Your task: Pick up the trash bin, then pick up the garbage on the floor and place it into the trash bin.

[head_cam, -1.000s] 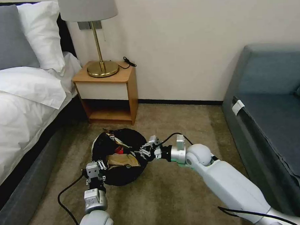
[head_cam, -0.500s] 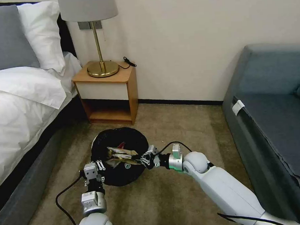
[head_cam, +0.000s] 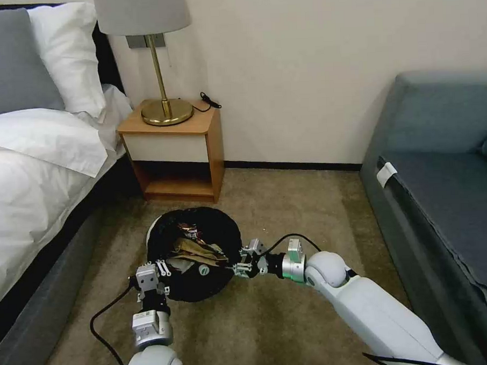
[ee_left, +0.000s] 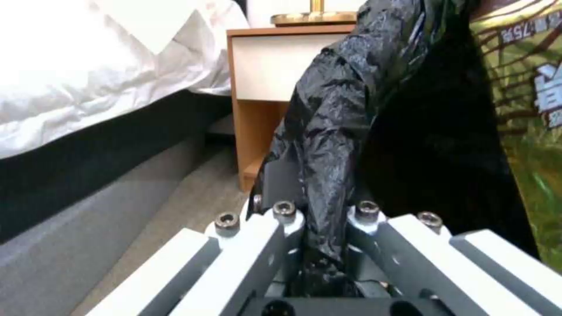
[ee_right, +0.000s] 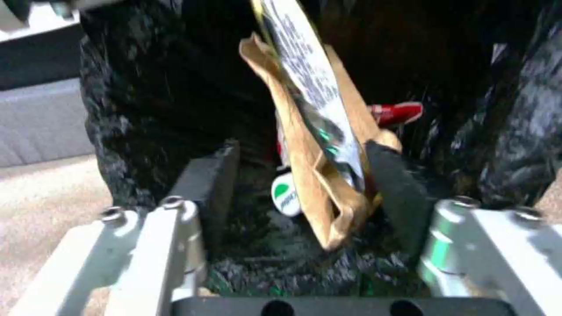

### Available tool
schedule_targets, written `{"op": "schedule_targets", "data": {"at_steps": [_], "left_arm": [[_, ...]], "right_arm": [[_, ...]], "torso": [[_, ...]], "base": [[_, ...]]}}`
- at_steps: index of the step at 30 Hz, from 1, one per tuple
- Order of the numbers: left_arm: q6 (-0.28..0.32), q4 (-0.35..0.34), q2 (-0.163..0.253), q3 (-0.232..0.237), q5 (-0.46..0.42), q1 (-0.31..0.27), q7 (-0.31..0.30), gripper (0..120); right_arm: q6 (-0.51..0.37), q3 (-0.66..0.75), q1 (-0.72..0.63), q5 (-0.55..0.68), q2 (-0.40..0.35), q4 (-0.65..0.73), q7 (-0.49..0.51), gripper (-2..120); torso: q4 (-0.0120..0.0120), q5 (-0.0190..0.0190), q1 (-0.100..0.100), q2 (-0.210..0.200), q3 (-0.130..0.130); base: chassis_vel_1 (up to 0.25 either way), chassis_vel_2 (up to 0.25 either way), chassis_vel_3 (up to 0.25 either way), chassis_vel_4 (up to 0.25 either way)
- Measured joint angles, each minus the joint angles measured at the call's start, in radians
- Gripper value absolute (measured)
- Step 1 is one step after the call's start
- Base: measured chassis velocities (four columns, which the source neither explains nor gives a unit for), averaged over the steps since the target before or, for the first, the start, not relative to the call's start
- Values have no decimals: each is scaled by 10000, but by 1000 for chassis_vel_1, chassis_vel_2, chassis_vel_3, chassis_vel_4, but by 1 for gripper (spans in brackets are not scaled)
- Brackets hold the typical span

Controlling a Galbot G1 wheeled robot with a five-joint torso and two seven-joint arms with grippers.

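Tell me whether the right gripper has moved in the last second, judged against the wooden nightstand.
Yes. The right gripper has drawn back toward the robot, away from the wooden nightstand, from over the black-lined white trash bin to its near right rim.

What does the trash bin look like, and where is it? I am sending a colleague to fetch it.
Above the carpet in front of the wooden nightstand beside the bed hangs the trash bin, between the left gripper, which holds it by the rim, and the right gripper. It is small, round and white, lined with a crinkly black bag holding litter.
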Motion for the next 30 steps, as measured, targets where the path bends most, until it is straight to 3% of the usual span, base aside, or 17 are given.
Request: {"op": "schedule_targets", "data": {"at_steps": [5,6,9,16,30], "left_arm": [[-12,124,7,-46,-297,20,-102,2],[-12,124,7,-46,-297,20,-102,2],[138,207,-13,-95,-921,-30,-308,2],[575,124,-43,-136,-1941,-189,-806,2],[1522,-131,-357,-24,-3192,-789,-2003,2]], "right_arm": [[-90,190,-151,114,-25,478,142,83],[-90,190,-151,114,-25,478,142,83],[-239,493,-205,310,-112,972,205,97],[-325,1254,-327,580,-431,1492,215,100],[-377,2963,-932,1118,-852,2001,174,100]], "torso": [[0,0,0,0,0],[0,0,0,0,0],[2,0,0,0,0],[2,1,0,0,0],[1,1,0,0,0]], "base": [[0,0,0,0],[0,0,0,0],[0,0,0,0],[0,0,0,0],[0,0,0,0]]}}
